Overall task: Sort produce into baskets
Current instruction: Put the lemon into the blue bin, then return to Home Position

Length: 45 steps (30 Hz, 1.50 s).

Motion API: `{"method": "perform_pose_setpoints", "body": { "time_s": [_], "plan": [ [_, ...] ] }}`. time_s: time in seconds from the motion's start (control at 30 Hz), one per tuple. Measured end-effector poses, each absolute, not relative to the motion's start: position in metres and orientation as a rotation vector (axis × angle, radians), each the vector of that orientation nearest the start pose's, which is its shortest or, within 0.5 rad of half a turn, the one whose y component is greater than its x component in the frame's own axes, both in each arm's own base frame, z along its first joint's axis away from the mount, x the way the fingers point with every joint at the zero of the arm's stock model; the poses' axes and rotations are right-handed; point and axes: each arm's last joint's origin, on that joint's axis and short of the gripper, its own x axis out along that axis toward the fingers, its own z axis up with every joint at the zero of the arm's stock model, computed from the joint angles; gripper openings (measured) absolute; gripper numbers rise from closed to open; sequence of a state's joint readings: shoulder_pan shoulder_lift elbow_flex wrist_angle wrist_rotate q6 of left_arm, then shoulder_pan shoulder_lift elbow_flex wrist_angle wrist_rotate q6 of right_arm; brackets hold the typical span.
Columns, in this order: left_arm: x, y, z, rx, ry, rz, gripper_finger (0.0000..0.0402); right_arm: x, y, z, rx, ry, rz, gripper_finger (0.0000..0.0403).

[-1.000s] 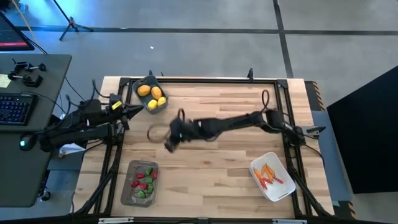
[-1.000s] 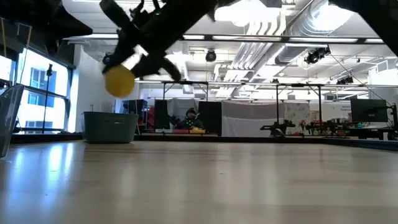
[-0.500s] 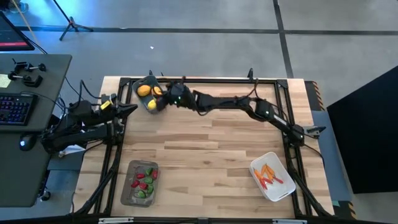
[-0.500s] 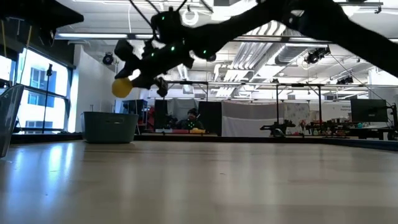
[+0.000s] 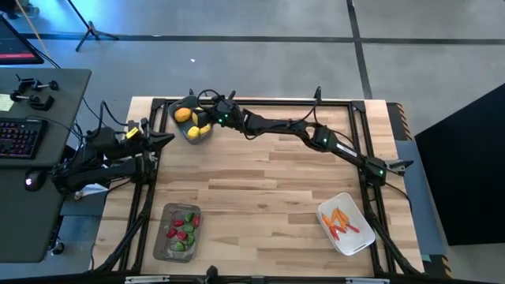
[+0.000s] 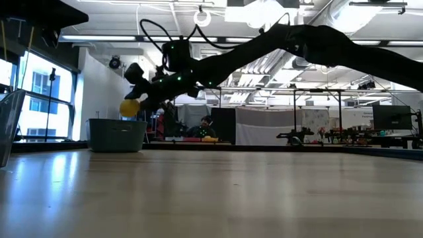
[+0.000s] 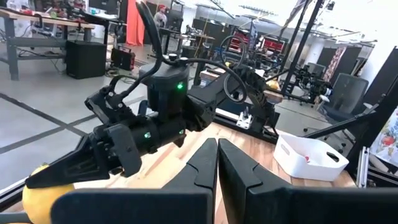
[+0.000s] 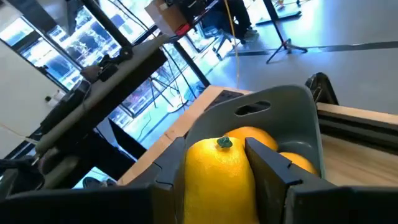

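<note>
My right arm reaches across the table to its far left corner. There my right gripper [image 5: 210,120] is shut on a yellow lemon [image 6: 129,108] above the blue-grey basket [image 5: 188,104], which holds orange and yellow fruit [image 8: 247,134]. The shallow grey tray [image 5: 164,237] at the near left holds red and green pieces. The white tub [image 5: 357,243] at the near right holds orange sticks. My left gripper [image 5: 164,140] waits shut at the table's left edge, touching nothing. My right gripper pinches the lemon by its two opposite sides [image 8: 198,174] between its two fingers [image 8: 273,171]. The fingers come nearly level from the table's right, tipped slightly down. The lemon hangs clear above the basket's rim [image 6: 117,121], its green stem end [image 8: 222,143] visible from the wrist.
A black frame [image 5: 260,101] runs around the table's edges. To the left of the table stands a desk with a keyboard [image 5: 17,138]. Bare wood [image 5: 260,197] lies between the three baskets.
My right gripper has swung from the table's middle toward the far left corner, carrying the lemon. It now hangs over the blue-grey basket. The lemon has stayed between the fingers.
</note>
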<state>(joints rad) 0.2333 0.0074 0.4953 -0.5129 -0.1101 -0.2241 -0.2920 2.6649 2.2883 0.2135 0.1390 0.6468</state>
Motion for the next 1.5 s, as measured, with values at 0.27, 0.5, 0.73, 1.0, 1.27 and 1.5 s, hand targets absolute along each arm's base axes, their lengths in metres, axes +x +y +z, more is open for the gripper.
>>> {"method": "perform_pose_setpoints", "body": {
  "time_s": [0.27,0.5,0.73,1.0,1.27,1.5],
  "plan": [
    [0.039,0.013,0.269,-0.223,0.006,0.351,0.0000,0.574,-0.179,0.170,0.657,0.019,-0.442,0.0126],
    [0.039,0.013,0.269,-0.215,0.009,0.351,0.0000,0.575,-0.172,0.169,0.631,0.046,-0.413,0.0137],
    [0.039,0.013,0.269,-0.223,0.007,0.351,0.0000,0.578,-0.164,0.168,0.650,0.064,-0.382,0.0240],
    [0.039,0.013,0.269,-0.223,0.005,0.374,0.0000,0.578,-0.165,0.174,0.639,0.093,-0.374,0.0288],
    [0.039,0.013,0.268,-0.225,0.006,0.381,0.0000,0.575,-0.162,0.193,0.537,0.170,-0.398,0.0086],
    [0.039,0.013,0.266,-0.233,0.030,0.385,0.0000,0.573,-0.155,0.178,0.572,0.288,-0.400,0.0028]
  ]
}}
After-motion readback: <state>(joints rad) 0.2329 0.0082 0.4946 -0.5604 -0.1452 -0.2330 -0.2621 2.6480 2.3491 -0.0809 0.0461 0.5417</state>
